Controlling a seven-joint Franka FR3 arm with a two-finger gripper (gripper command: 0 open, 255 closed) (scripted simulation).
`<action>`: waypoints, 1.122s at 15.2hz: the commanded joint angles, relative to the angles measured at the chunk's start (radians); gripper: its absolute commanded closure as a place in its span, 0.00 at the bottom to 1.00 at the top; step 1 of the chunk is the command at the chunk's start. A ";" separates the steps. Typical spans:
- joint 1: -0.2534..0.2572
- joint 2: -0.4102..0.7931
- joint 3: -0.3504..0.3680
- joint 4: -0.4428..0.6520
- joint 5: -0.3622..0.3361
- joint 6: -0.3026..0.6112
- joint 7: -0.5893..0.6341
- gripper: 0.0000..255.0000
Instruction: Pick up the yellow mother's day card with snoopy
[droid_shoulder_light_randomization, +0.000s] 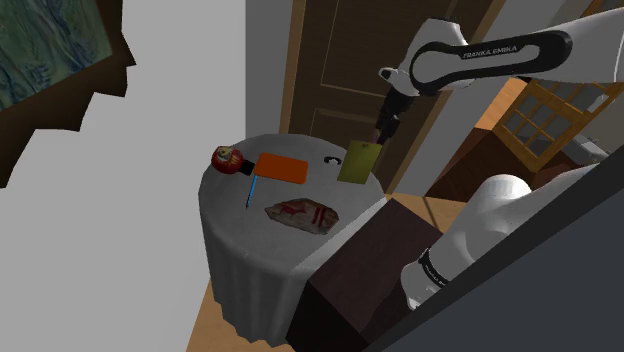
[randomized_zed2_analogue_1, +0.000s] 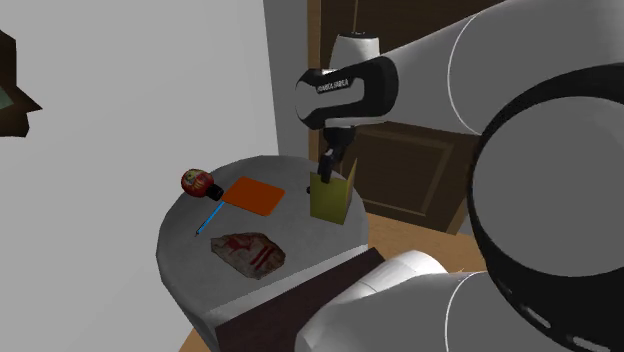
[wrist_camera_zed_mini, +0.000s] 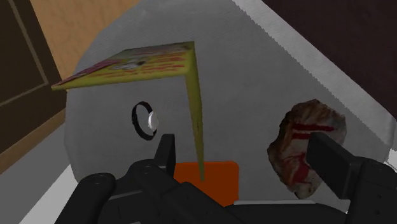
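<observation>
From the shoulder: yellow card (droid_shoulder_light_randomization: 358, 162) upright near the round table's (droid_shoulder_light_randomization: 300, 190) 2 o'clock rim, gripper (droid_shoulder_light_randomization: 379, 137) at its 1 o'clock corner. From the second exterior: card (randomized_zed2_analogue_1: 333, 198) folded open, gripper (randomized_zed2_analogue_1: 323, 170) atop its 11 o'clock corner. At the wrist: fingers (wrist_camera_zed_mini: 167, 151) spread wide (neither touching the card (wrist_camera_zed_mini: 146, 63)), one leaf between them, nearer one finger.

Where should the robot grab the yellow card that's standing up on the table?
Pinch the top edge of one leaf of the yellow card, coming straight down from above. It stands half open on the table, so each leaf is a thin upright sheet. The open hand hangs right over it, straddling one leaf.
</observation>
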 joint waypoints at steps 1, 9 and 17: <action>0.032 0.077 -0.061 0.019 0.008 0.056 -0.099 0.00; 0.084 0.218 -0.154 -0.002 0.053 0.206 -0.225 0.00; 0.089 0.237 -0.165 -0.012 0.061 0.234 -0.237 1.00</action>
